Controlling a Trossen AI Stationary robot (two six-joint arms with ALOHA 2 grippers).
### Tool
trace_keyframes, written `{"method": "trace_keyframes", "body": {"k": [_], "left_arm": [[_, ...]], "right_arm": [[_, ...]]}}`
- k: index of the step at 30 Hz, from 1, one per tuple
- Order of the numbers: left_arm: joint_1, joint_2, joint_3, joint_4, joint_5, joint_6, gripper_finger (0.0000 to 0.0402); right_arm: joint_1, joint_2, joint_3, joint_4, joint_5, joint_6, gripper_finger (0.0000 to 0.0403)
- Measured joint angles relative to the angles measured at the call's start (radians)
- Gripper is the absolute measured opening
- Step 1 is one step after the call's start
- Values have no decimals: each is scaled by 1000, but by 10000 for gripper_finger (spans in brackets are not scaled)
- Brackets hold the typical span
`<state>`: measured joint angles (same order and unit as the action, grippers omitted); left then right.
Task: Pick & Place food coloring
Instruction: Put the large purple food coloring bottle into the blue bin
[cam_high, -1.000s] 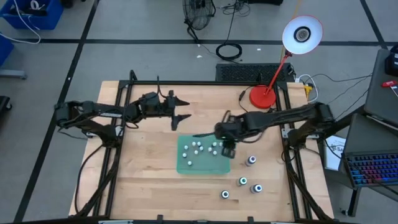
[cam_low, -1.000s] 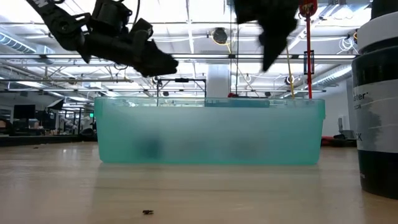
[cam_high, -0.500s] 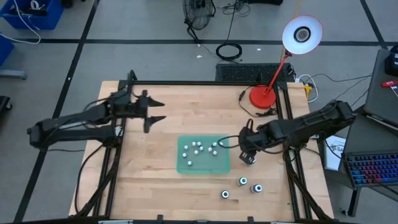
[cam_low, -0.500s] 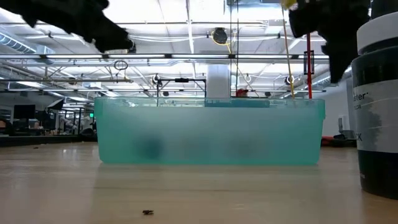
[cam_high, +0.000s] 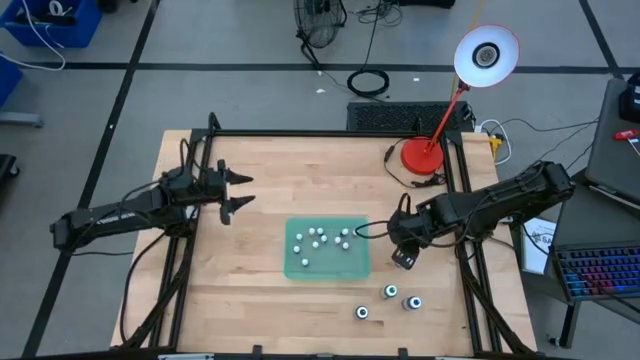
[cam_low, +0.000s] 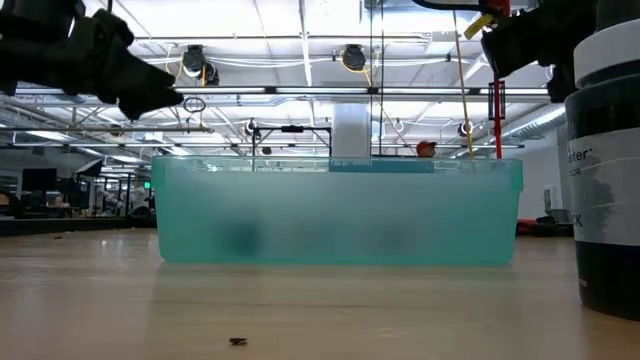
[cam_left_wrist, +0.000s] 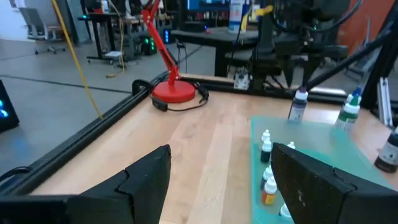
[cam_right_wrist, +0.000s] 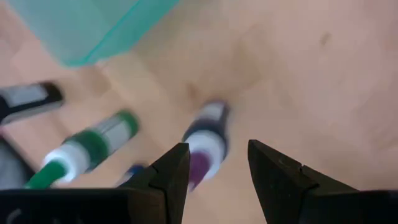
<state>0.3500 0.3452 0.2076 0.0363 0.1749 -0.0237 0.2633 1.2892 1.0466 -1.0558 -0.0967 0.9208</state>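
Right of centre in the high view, the right pincer hangs with fingers apart over a purple-tipped food coloring bottle beside the green tray. Left of centre, the left pincer waits open above the worktop.

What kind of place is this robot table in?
Probably a robotics lab or workshop: a bare floor with loose cables, steel ceiling trusses, and desks with screens behind the table.
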Motion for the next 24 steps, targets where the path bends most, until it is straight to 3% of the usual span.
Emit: {"method": "trace_keyframes", "body": {"k": [5,18,24], "left_arm": [[0,-47,-99,66,-9,-42,273],[0,-53,-140,72,-19,-85,274],[0,-53,-140,73,-19,-80,274]], "right_arm": [[-2,0,0,-14,-90,70,153],[13,26,0,-8,-31,33,154],[20,66,1,23,-33,-18,199]]}}
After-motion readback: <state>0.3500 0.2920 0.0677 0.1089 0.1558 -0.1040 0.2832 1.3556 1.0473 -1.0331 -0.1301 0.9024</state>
